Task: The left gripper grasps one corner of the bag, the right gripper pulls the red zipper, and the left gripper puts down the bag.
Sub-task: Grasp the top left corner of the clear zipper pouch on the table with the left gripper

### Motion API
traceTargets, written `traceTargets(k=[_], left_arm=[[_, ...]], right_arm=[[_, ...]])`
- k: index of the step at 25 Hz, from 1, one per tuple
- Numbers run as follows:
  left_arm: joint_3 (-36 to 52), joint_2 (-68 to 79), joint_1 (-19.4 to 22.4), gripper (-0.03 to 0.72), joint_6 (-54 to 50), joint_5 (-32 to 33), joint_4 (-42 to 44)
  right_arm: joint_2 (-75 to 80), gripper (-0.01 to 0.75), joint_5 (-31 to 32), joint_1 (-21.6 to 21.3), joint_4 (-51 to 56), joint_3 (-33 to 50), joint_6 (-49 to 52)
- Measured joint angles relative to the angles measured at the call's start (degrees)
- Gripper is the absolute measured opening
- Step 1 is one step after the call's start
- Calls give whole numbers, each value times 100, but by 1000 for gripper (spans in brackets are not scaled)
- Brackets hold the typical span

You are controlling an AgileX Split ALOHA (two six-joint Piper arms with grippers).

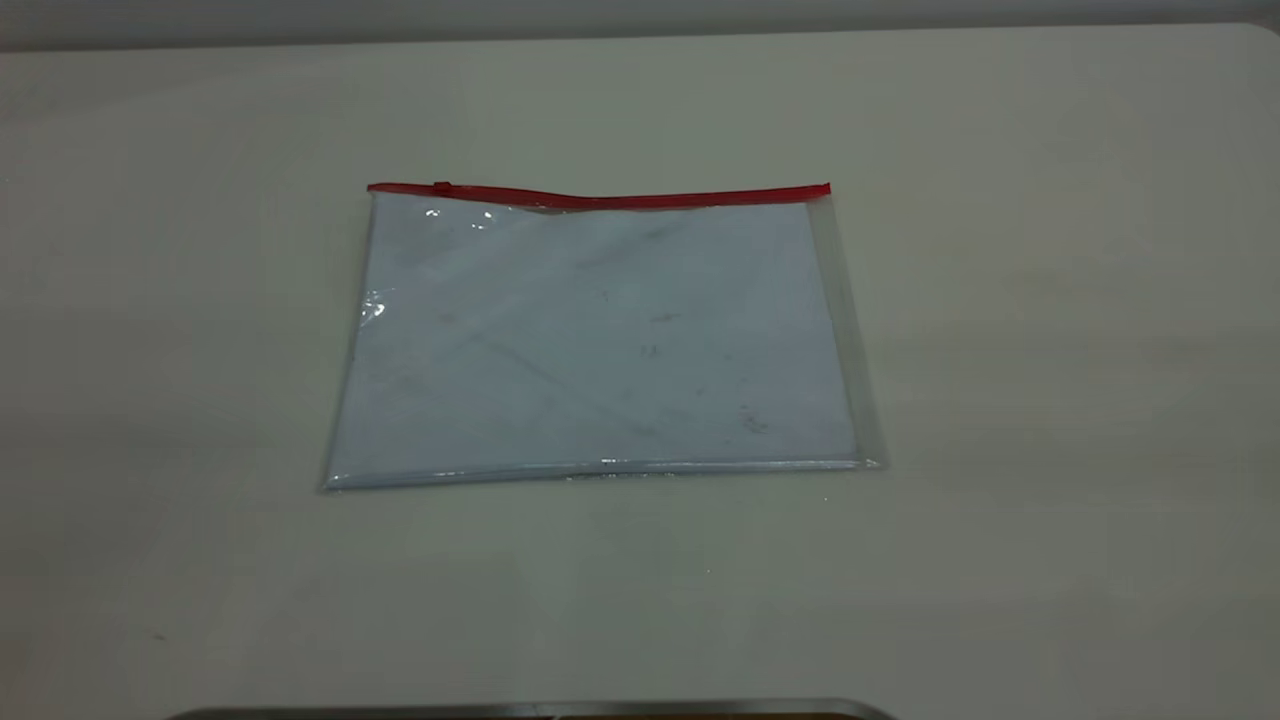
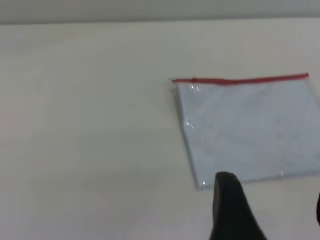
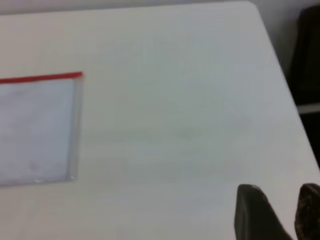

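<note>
Bag [image 1: 600, 340] flat on pale table [image 1: 1050, 400]; left gripper [image 2: 272, 210], right gripper [image 3: 277, 210] both parted, empty.

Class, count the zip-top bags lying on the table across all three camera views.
1. The bag lies flat mid-table, its red zipper along the far edge; both wrist views show this same bag. None seems hidden.

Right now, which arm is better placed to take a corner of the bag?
Left. Its hand hangs near the bag's near edge, at the end where the red zipper's slider sits. The right hand hangs over bare table, farther off.
</note>
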Motion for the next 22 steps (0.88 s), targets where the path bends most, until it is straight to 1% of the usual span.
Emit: traceTargets(k=[2,5,8,10,13,15,19,22], left_arm=[[-96,605,0,467,6,-237,-2],[-343,1747,0,467,116,-490,-64],[-686,2912,0,469,307,-667,-228],[-878,3734,0,478,476,-886,-392],[-1053,4763,0,509,867,-1361,-827],[-1140,5346,0,528,1189,-1666,-1320],[-1342,6606,0,542,2485,-2138,-2411],[-1596,7658,0,542,3467,-2328,-3306]], right_arm=[[534,256,-485,0,170,-32,-189],[1540,304,-1222,0,318,-36,-434],[2609,368,-2150,0,453,-36,-531],[3367,405,-2829,0,734,-36,-727],[4446,428,-3521,0,1410,-36,-1484],[5140,430,-3693,0,1935,-114,-2178],[6450,431,-3942,0,3087,-550,-3639],[7373,431,-3981,0,3927,-1041,-4536]])
